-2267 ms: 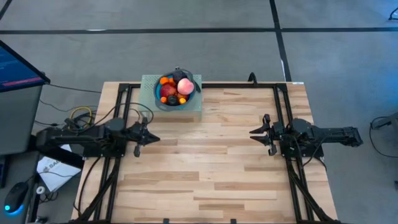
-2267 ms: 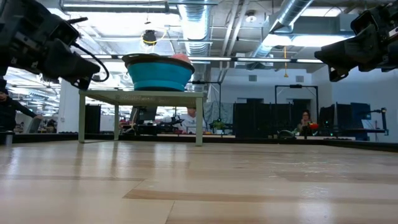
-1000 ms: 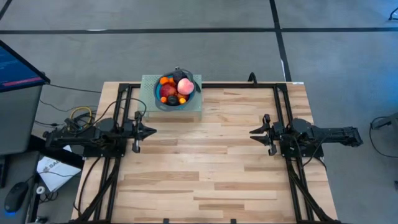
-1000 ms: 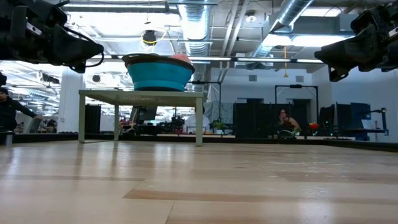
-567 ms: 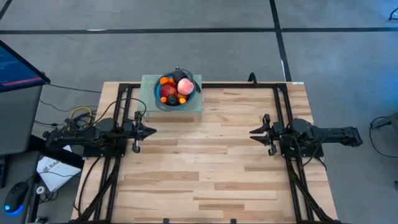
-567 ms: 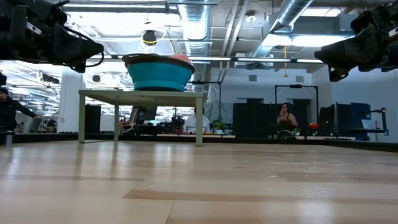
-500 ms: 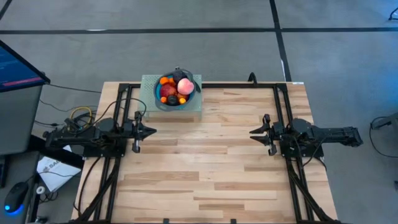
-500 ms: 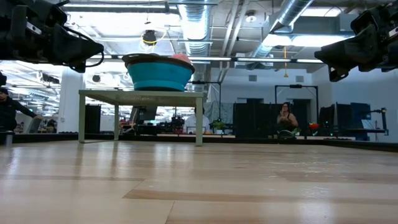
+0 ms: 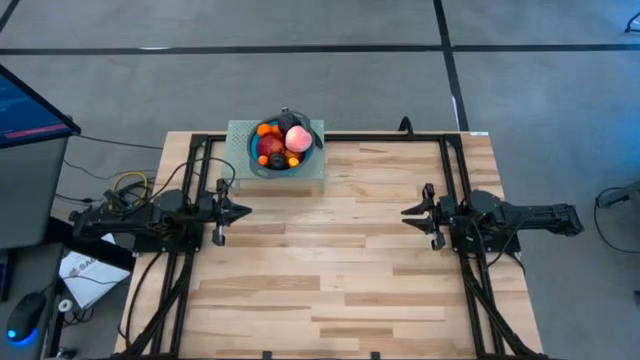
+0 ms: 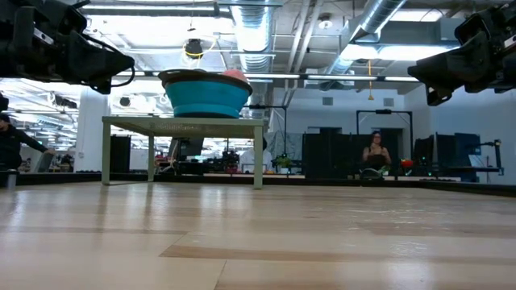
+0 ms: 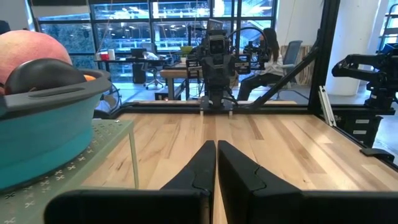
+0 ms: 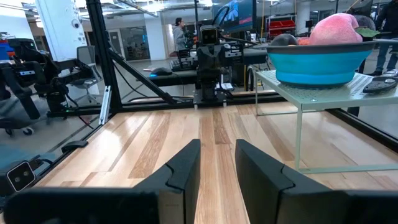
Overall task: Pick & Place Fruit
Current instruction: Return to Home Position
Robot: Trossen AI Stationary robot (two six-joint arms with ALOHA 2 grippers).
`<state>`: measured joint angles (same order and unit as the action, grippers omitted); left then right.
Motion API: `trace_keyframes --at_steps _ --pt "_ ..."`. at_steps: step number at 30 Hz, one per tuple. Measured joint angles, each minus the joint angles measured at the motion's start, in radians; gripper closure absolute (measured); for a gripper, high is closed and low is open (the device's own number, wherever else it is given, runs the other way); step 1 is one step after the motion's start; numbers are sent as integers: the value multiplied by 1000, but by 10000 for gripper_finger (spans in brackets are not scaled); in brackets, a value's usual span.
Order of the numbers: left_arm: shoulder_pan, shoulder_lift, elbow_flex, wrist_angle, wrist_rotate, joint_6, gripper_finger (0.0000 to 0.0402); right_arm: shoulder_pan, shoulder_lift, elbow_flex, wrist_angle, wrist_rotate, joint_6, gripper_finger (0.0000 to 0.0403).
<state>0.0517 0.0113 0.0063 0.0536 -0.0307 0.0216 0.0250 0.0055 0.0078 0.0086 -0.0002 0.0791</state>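
The fruit [image 9: 283, 145] is heaped in a blue bowl [image 9: 254, 155]: a pink peach [image 9: 297, 138] on top, with red, orange and dark pieces beside it. The bowl stands on a small pale-green raised stand [image 9: 310, 175] at the table's far edge, left of centre. My left gripper [image 9: 247, 210] hovers level at the table's left side, shut, with nothing in it; the bowl [image 11: 43, 130] is off to its side. My right gripper [image 9: 405, 212] hovers level at the right side, its fingers [image 12: 183, 165] a little apart and bare.
Bare wooden tabletop [image 9: 330, 260] lies between the two grippers. Black frame rails [image 9: 195, 170] run along both sides of the table. The stand's thin legs [image 10: 259, 165] rest on the table. A monitor [image 9: 30, 105] and cables sit off the left edge. A person [image 10: 376, 153] is far behind.
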Motion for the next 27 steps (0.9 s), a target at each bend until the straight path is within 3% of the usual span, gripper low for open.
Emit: trace_keyframes --at_steps 27 --pt "0 0 0 0 -4 0 390 0 0 0 0 0 0 308"
